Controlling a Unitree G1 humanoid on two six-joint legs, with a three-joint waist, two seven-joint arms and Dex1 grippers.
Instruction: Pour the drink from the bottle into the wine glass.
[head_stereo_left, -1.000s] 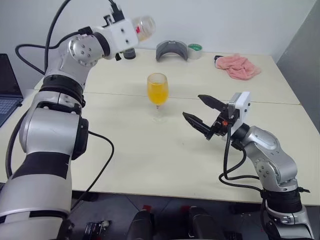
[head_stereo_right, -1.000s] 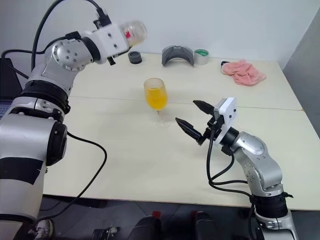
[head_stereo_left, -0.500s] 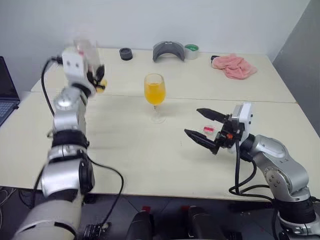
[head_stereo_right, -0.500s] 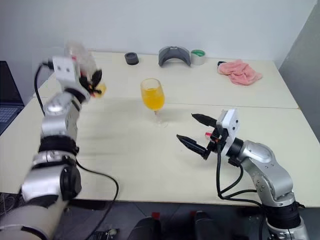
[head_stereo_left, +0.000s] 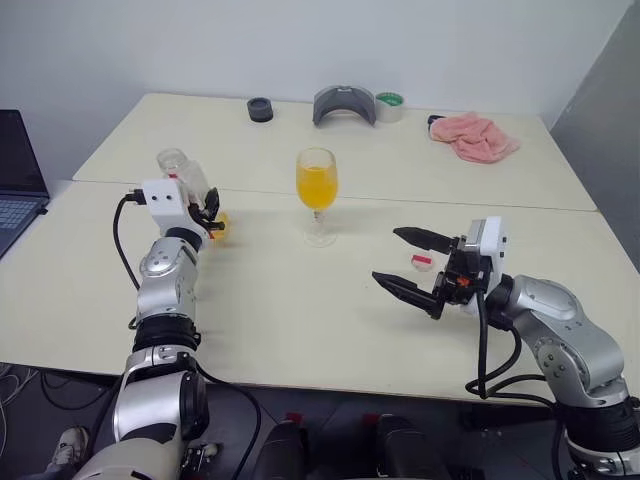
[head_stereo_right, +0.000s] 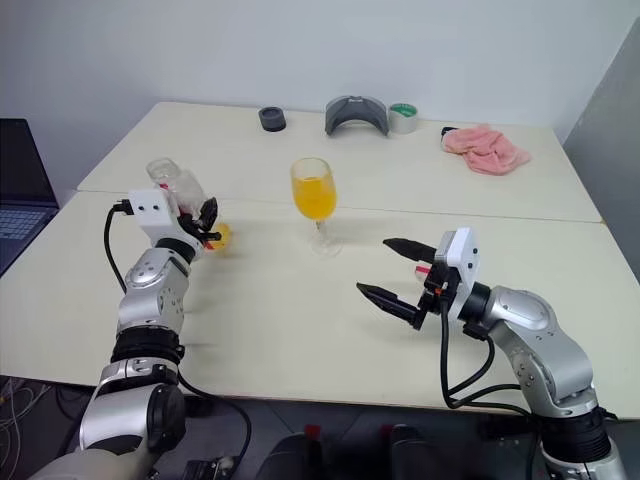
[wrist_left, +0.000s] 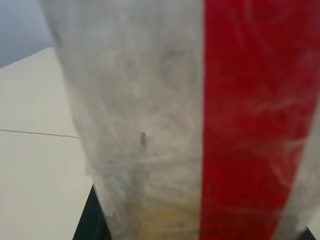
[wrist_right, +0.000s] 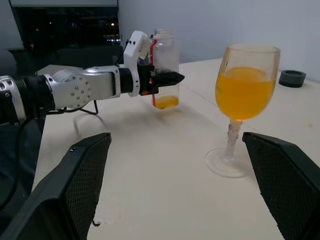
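Here the left gripper (head_stereo_left: 210, 208) was clamped on the bottle (head_stereo_left: 180, 172), holding it upright just above the table (head_stereo_left: 300, 310) on the robot's left side, well apart from the glass (head_stereo_left: 317, 190). The bottle's mouth was uncapped, and a thin layer of drink (wrist_right: 166, 102) sat at its bottom; its label with the red strip pressed up close to the left wrist camera. The glass stood upright near the middle of the table, its bowl filled well over half with orange drink (head_stereo_left: 316, 186), foot flat on the surface.

The right gripper (head_stereo_left: 408, 264) hovered over the table in front and to the right of the glass, its two black fingers spread wide with nothing between them, pointing toward the robot's left. From the right wrist the glass appeared between those fingers but beyond them, untouched. A small white-and-red object (head_stereo_left: 422, 261), too small to identify, lay on the table just beside the right gripper.

Along the far edge sat a dark ring (head_stereo_left: 260, 108), a grey curved object (head_stereo_left: 343, 103), a roll of tape (head_stereo_left: 388, 104) and a pink cloth (head_stereo_left: 474, 134). A laptop (head_stereo_left: 18, 180) stood off the table's left.
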